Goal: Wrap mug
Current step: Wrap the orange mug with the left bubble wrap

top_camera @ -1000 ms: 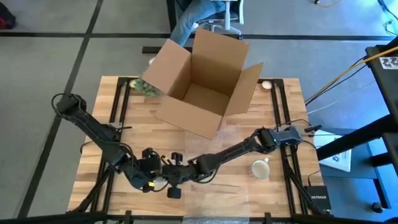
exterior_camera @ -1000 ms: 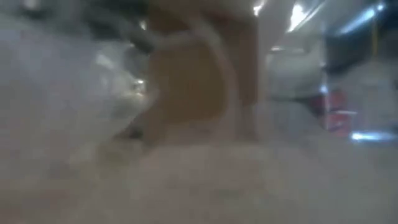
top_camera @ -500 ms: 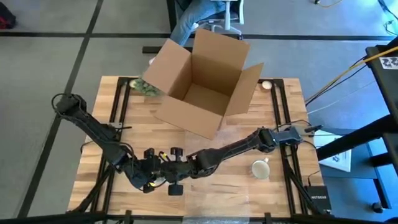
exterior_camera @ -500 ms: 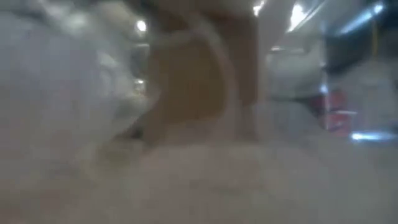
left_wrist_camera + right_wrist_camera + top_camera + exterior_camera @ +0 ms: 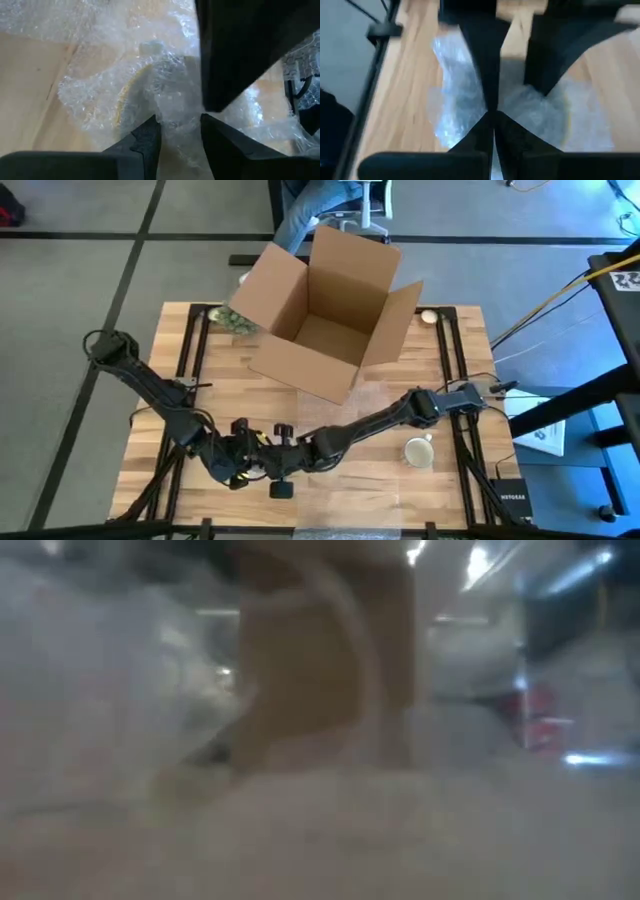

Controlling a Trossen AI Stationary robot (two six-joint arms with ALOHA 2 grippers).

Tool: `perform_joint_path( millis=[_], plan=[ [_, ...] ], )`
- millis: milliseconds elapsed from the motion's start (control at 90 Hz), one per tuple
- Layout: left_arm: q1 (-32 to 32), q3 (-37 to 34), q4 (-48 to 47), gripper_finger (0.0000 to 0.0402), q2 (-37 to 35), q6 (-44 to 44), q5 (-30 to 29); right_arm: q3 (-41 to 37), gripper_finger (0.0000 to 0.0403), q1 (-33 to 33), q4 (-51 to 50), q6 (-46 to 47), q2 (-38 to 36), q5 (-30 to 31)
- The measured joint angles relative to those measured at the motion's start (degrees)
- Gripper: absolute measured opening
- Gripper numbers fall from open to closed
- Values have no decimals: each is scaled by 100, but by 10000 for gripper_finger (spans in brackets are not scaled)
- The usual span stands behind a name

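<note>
A cream mug point(image 5: 418, 450) stands upright and bare on the table's right side, touched by no gripper. Clear bubble wrap point(image 5: 115, 85) lies bunched near the table's front edge, and a yellowish shape point(image 5: 124, 97) shows through it. My left gripper point(image 5: 255, 463) and my right gripper point(image 5: 285, 455) meet tip to tip over this bunch, only the right one shut on the wrap. More wrap point(image 5: 120, 690) fills the low view, close to that camera. My left gripper point(image 5: 180, 132) holds its two fingers open over the bubble wrap point(image 5: 175, 112), pinching nothing. The bunch lies slack on the table beyond the fingers. My right gripper point(image 5: 493, 117) has its fingertips closed together on the wrap's edge point(image 5: 517, 107), coming from the table's right. One layer or several, I cannot tell.
An open cardboard box point(image 5: 325, 310) stands at the table's far middle, flaps up. A greenish bundle point(image 5: 235, 322) lies to its left and a small round thing point(image 5: 429, 316) to its right. A person's legs point(image 5: 300, 215) show beyond the far edge.
Both grippers have stayed together near the front edge, with only small shifts. In the low view the wrap on the left side has moved.
</note>
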Motion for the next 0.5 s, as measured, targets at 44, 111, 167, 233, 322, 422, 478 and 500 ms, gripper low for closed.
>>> perform_joint_path(
  millis=[44,111,167,233,322,422,478,500],
  plan=[
    [-4,0,-9,120,-10,5,9,2,1,0,8,-81,25,43],
    [-16,31,-57,120,-58,4,67,14,1,1,7,-117,66,77],
    [-39,107,-160,120,-123,14,137,15,1,4,18,-113,74,94],
    [-105,235,-405,120,-242,18,242,13,1,11,54,-112,84,134],
    [-216,446,-682,120,-487,-20,276,13,1,2,84,-91,87,143],
    [-333,567,-738,120,-746,-79,238,11,1,-1,64,-95,83,150],
    [-388,568,-684,120,-830,-106,191,11,1,-2,60,-95,83,150],
    [-400,568,-641,120,-844,-119,161,11,1,-2,60,-94,83,151]
  ],
)
